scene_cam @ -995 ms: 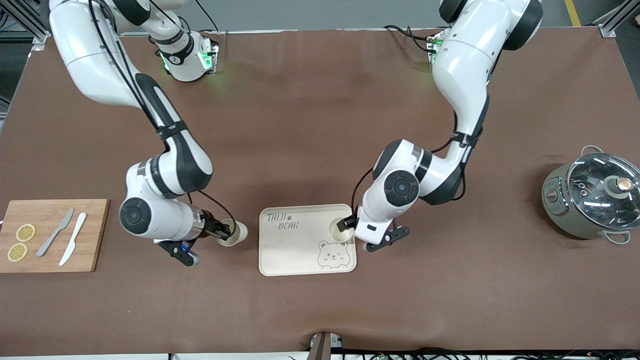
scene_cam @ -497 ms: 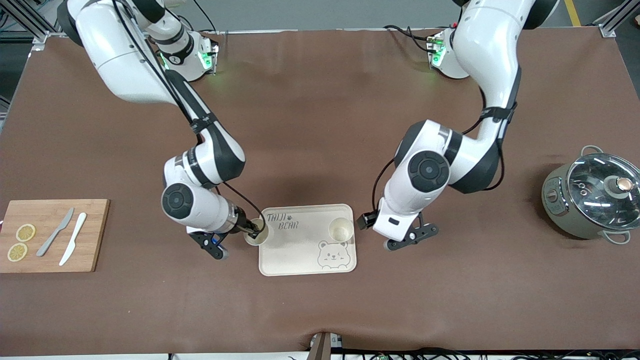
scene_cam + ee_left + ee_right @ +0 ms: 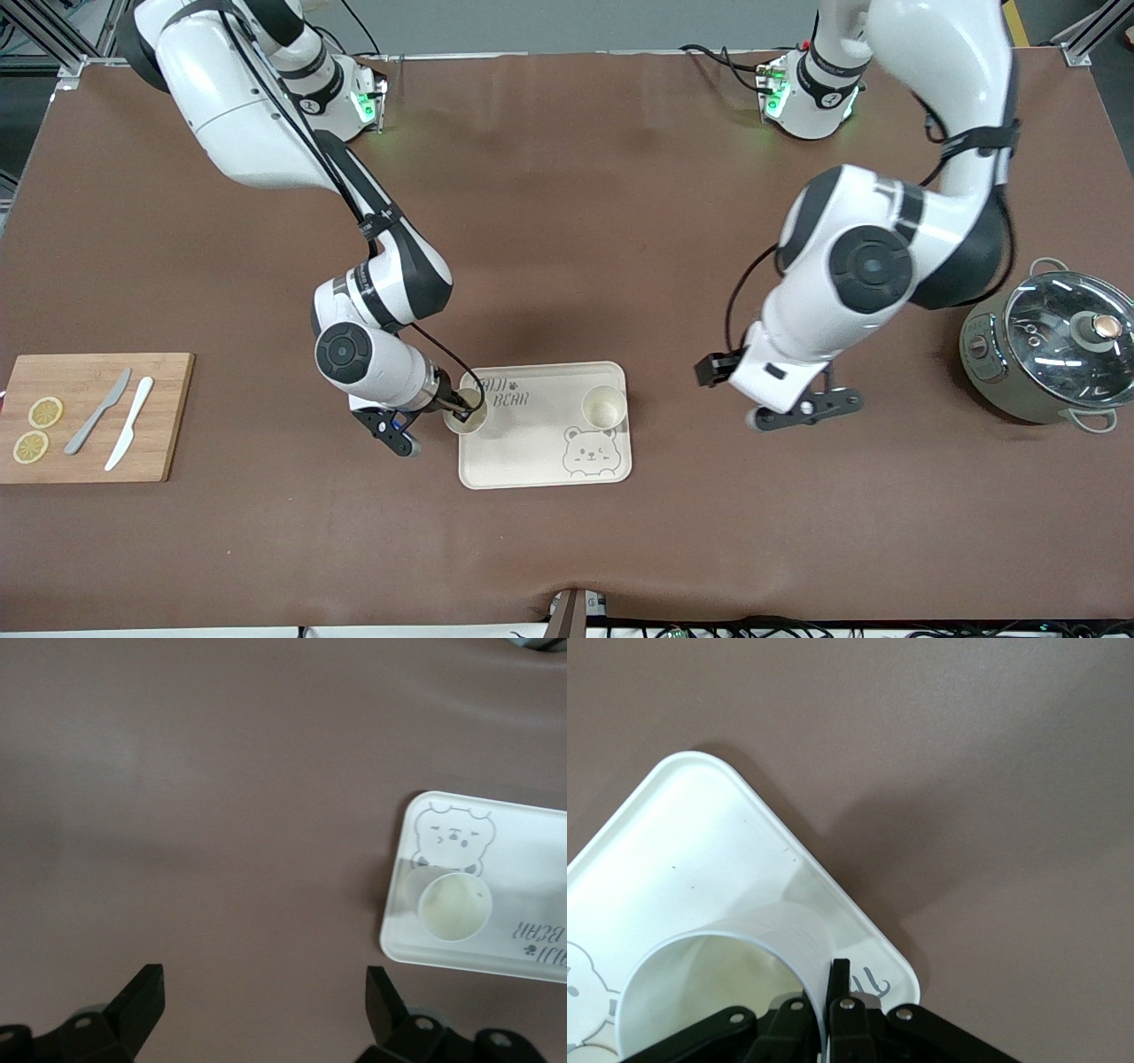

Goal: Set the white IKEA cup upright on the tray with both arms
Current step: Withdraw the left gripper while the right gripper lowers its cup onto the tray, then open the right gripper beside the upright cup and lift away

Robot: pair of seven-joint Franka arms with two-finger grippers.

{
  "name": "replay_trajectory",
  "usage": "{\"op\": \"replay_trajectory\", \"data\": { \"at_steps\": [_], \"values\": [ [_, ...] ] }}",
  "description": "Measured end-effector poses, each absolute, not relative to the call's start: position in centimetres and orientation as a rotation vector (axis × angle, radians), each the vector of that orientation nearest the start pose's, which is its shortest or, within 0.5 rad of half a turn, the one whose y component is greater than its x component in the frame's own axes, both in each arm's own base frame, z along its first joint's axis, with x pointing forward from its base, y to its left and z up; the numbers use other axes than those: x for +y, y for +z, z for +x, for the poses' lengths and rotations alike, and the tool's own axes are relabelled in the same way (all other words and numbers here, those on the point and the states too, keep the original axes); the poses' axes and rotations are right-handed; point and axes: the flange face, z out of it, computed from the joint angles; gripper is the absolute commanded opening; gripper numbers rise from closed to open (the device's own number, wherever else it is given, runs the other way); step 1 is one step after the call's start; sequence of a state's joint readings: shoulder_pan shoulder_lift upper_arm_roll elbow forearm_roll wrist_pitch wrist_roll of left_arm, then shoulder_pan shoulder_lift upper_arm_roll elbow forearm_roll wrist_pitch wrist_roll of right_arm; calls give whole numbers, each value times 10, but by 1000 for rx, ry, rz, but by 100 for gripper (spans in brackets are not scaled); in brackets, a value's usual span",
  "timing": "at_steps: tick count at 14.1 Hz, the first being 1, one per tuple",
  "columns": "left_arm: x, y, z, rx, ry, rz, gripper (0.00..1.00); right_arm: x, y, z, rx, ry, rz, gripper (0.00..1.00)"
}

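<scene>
- A brown table (image 3: 567, 221) lies under me, the cream tray (image 3: 532, 461) my landmark, near the front camera.
- On the tray's corner toward my left arm, one white cup (image 3: 604, 408) stands upright, let go.
- My right gripper (image 3: 462, 410) pinches a second cup (image 3: 466, 416) by its rim, now carried from the bare table to over the tray's other end.
- My left gripper (image 3: 713, 369), fingers spread and empty, has backed off the tray toward the pot (image 3: 1050, 346).

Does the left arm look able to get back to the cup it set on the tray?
Probably yes: the left gripper is open over bare table beside the tray, with nothing between it and that cup.
</scene>
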State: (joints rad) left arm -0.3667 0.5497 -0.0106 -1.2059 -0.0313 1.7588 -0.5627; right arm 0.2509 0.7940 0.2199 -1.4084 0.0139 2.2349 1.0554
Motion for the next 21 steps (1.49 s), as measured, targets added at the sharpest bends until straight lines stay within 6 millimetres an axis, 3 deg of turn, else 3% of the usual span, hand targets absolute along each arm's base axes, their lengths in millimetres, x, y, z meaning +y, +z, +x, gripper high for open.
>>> {"op": "replay_trajectory", "data": {
  "at_steps": [4,9,10,11,12,13,16,21],
  "values": [
    [-207,493,667,-233,74,-3152,100,317,232,664,979,101,-2826,0],
    [-127,519,669,-122,109,-3157,100,317,221,664,983,95,-2825,0],
    [-112,521,669,-113,113,-3159,100,317,219,664,984,94,-2825,6],
    [-98,523,671,-107,111,-3161,100,317,219,664,984,94,-2824,37],
    [-83,525,672,-99,107,-3163,100,317,219,664,984,93,-2824,80],
    [-70,528,672,-94,101,-3165,100,317,219,664,984,94,-2824,100],
    [-34,544,669,-106,66,-3170,100,317,219,664,981,90,-2827,100],
    [-16,573,640,-121,45,-3164,100,318,224,666,959,58,-2841,100]
  ]
}}
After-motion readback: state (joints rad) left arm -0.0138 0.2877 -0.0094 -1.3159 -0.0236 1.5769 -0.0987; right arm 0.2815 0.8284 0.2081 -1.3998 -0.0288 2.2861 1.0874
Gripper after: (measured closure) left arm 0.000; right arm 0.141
